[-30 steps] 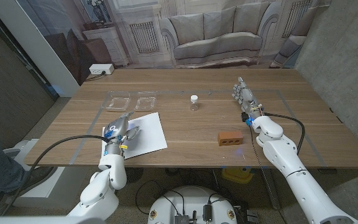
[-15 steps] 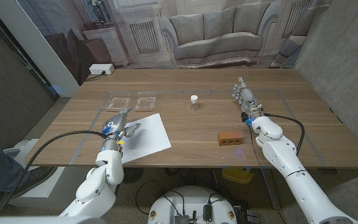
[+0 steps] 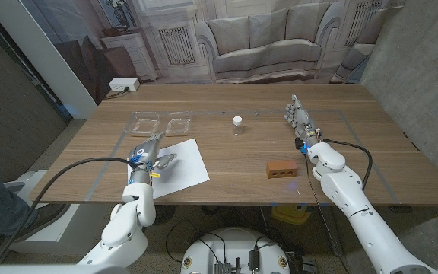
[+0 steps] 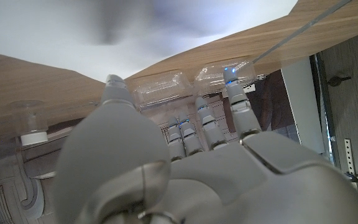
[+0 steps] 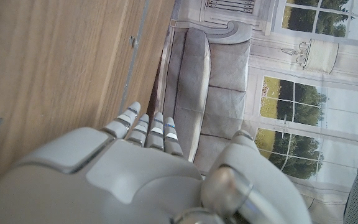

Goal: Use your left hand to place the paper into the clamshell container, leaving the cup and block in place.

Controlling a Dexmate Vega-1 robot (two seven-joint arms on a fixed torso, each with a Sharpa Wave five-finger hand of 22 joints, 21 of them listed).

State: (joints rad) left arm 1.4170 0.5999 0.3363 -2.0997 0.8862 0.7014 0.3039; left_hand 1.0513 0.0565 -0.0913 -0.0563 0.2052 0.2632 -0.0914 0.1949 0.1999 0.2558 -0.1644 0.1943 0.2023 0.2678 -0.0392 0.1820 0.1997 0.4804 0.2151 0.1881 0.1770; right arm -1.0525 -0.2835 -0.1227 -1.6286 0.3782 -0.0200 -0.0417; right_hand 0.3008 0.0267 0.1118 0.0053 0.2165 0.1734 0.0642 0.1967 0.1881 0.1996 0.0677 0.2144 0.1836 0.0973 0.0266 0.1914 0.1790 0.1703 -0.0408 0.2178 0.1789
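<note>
Paper point(image 3: 179, 163): one white sheet, lying flat on the wooden table point(image 3: 226, 156) near its front edge, on the robot's left side. It is judged light, thin and limp, liable to slide and to buckle if pushed; a pinch at a lifted edge or corner is judged the best hold. The sheet is turned slightly off square; its long axis appears to run roughly from the table's front edge toward the back, one far corner pointing toward the clamshell container point(image 3: 161, 123).

Left hand point(image 3: 149, 157): placed over the sheet's left part, fingers point(image 4: 242, 106) extended and slightly apart. The sheet is not pinched; whether it is touched cannot be told.

Clamshell container: clear plastic, lying open just beyond the sheet.

Cup point(image 3: 237, 124): small, clear, upright, well apart from the sheet.

Block point(image 3: 282, 168): brick-red, right of the sheet, near the front.

Right hand point(image 3: 296, 116): set at the table's right side, fingers straight and close together, nothing held.
</note>
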